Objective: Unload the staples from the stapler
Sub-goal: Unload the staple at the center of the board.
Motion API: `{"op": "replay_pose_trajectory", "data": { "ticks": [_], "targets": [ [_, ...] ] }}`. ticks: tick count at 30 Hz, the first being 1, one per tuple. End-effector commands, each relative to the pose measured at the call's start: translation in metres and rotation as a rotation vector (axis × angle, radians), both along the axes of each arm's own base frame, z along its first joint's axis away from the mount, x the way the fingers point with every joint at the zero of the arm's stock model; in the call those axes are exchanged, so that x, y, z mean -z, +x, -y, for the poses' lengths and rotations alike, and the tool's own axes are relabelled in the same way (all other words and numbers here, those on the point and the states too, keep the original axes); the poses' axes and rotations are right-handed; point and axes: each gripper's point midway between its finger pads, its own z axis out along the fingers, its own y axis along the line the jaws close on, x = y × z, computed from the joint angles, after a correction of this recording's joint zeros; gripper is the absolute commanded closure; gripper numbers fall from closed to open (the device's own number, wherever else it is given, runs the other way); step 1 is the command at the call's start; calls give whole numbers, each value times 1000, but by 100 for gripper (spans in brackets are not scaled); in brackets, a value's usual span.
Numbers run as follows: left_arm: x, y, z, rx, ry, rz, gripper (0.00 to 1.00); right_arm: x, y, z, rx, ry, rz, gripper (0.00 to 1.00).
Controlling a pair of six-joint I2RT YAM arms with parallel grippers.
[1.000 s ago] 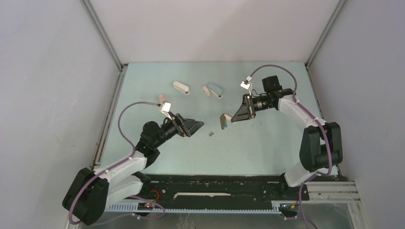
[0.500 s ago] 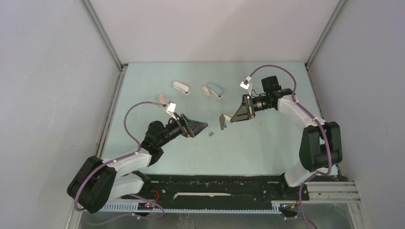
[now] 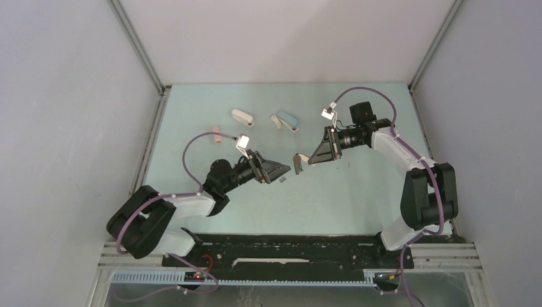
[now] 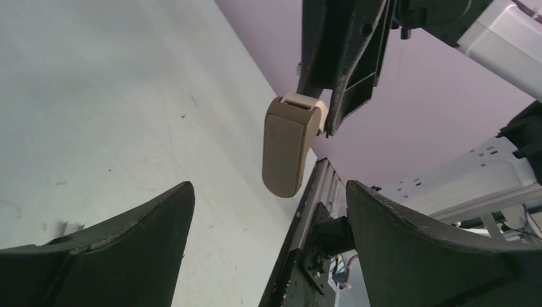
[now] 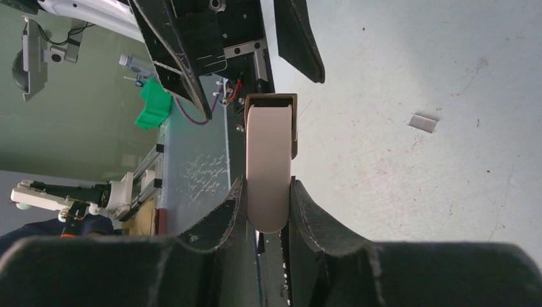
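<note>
over the last second the left arm has been stretched towards the middle of the table (image 3: 358,192). the left gripper (image 3: 286,171) is now brought just beside the beige stapler (image 3: 297,161), where 1 second ago it was held well short of it. its jaws are seen spread wide in the left wrist view, with nothing between them. the stapler is framed in the gap ahead and is not yet touched.

the right gripper (image 5: 268,192) has not been moved. it is kept clamped on the rounded end of the stapler, which appears to be held clear of the table with its other end pointed at the left gripper. a metal channel is seen at that far end behind the beige cover, but whether any staples are left inside cannot be told.

1 short grey strip of staples (image 5: 424,122) is lying loose on the table, just below the left gripper in the top view, and is touched by neither arm. 4 other staplers, a white stapler (image 3: 242,117), a blue stapler (image 3: 286,119), a small beige stapler beside the blue one and a pink stapler (image 3: 217,134), are left at the far side, well apart from the work.

from this approach a 2-handed step is judged to be in preparation: the stapler is braced by the right arm so that its free end can be taken or pulled by the left. part of the load is judged to be already out.
</note>
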Motion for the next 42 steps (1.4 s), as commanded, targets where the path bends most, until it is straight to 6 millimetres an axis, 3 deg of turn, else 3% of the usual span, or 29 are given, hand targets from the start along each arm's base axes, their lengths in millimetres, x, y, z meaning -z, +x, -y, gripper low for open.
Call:
{"op": "replay_pose_trajectory", "data": {
  "ticks": [1,14,26,35,42],
  "targets": [
    [-47,-4,17,78,-131,114,9,-6,-5,-4,-29,39,-12,100],
    [-46,-8,40,199,-202,75,37,-8,-7,-6,-39,52,-13,100],
    [-41,-16,49,252,-191,67,41,-12,-8,-5,-43,62,-6,100],
    [-28,-11,52,246,-173,32,38,-14,-9,-6,-49,72,-10,100],
    [-36,-13,52,250,-184,53,44,-12,-8,-5,-46,67,-10,100]
  ]
}}
